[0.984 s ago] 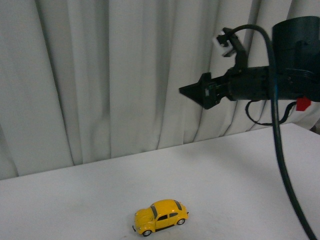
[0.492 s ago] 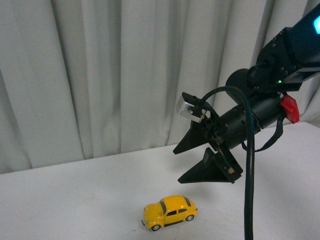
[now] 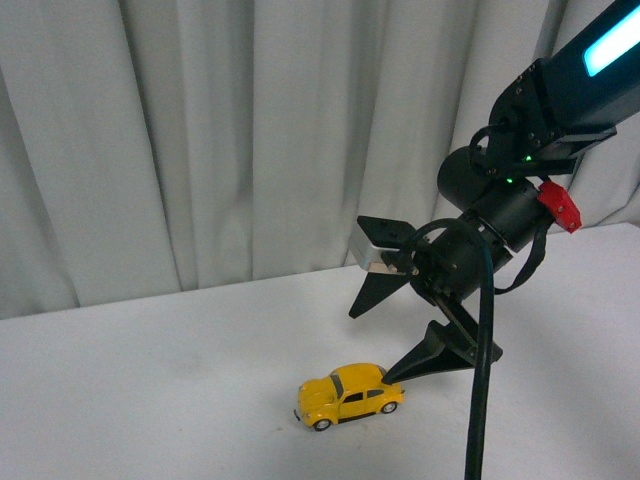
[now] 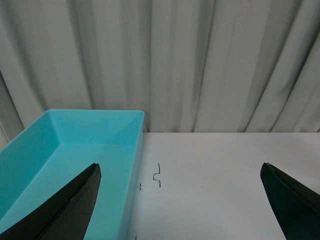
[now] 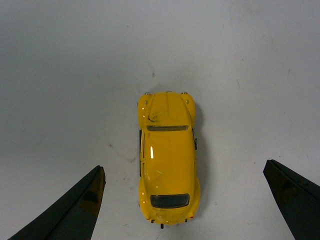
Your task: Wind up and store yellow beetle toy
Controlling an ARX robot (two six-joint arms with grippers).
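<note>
The yellow beetle toy (image 3: 349, 396) stands on its wheels on the white table (image 3: 150, 390), nose to the left in the front view. My right gripper (image 3: 378, 340) is open and hangs just above and right of the toy's rear, its lower finger tip close to the rear end. In the right wrist view the toy (image 5: 168, 157) lies lengthwise between the two wide-spread black fingers (image 5: 70, 210), touching neither. My left gripper (image 4: 182, 210) is open and empty over the white table beside a turquoise bin (image 4: 65, 155). The left arm is out of the front view.
The open turquoise bin has nothing visible inside; it shows only in the left wrist view. Small black marks (image 4: 157, 175) lie on the table beside it. A pleated white curtain (image 3: 230, 140) hangs behind the table. The right arm's black cable (image 3: 480, 400) hangs down in front.
My right arm has swung down from high at the right toward the toy, its jaws now spread above the toy's rear. The toy shows further right in the front view.
</note>
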